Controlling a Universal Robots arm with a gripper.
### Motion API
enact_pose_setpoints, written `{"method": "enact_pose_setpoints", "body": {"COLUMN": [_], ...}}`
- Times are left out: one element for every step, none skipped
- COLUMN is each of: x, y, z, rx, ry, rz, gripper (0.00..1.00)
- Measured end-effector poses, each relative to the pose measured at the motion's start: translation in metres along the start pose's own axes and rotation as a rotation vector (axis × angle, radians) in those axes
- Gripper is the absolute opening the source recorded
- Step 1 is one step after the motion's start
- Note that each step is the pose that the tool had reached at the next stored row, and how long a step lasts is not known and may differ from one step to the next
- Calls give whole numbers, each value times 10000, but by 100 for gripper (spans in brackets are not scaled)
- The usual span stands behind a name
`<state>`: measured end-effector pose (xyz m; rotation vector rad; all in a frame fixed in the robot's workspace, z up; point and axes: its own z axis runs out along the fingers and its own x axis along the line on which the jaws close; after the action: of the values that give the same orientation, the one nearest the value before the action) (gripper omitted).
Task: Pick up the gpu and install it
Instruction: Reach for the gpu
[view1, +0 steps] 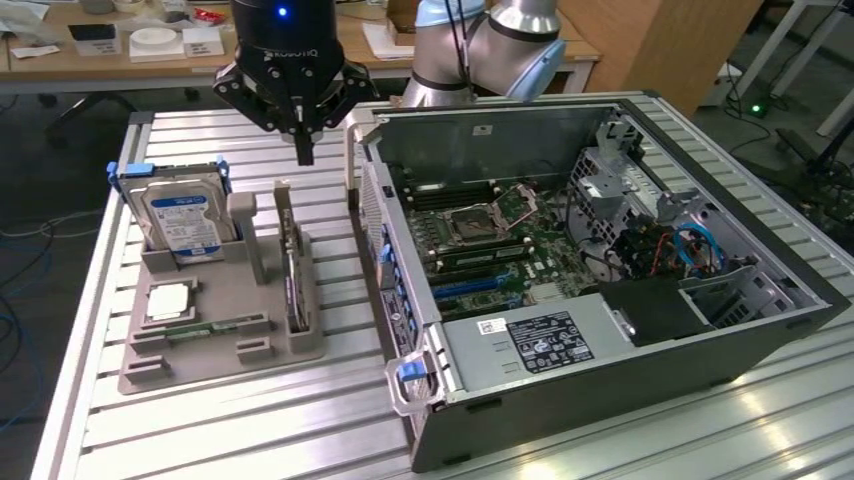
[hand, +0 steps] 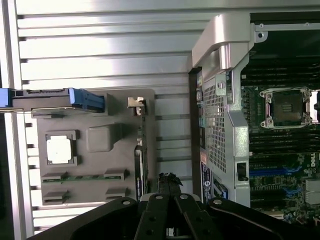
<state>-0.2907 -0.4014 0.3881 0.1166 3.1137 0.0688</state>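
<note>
Tool (view1: 304, 150): fingers pressed together, holding nothing, touching nothing.
Tool place: in the air above the gray tray (view1: 200, 362), clear of the card.
Gpu (view1: 290, 270): standing on edge in the tray's slot, untouched.
Hard drive (view1: 184, 222): upright in the same tray.
Computer case (view1: 641, 375): open, beside the tray on the surface (view1: 267, 430).

arm (view1: 497, 48): silver, light-blue joint caps | hand (view1: 304, 150): black, blue light

bright overhead light — glare on table (view1: 774, 420)
</note>
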Motion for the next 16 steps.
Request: {"method": "enact_pose_setpoints", "body": {"x": [4, 9, 15, 21, 28, 34, 40, 47, 53, 59, 66, 73, 80, 88, 98, 107], "y": [-1, -1, -1, -2, -3, -3, -4, -5, -5, -6, -7, -7, -8, -8, -9, -10], "z": [0, 1, 1, 1, 1, 1, 1, 1, 2, 1, 1, 1, 1, 1, 1, 1], "rx": [0, 0, 0, 0, 0, -1, 0, 0, -1, -1, 0, 0, 0, 0, 0, 0], "ry": [-1, -1, 0, -1, -1, 0, -1, -1, -1, -1, -1, 0, 0, 0, -1, -1], "rz": [-1, 0, 0, 0, 0, -1, 0, 0, 0, 0, 0, -1, 0, 0, 0, 0], "gripper": [11, 11, 11, 11, 11, 11, 11, 11, 11, 11, 11, 11, 11, 11, 11, 11]}}
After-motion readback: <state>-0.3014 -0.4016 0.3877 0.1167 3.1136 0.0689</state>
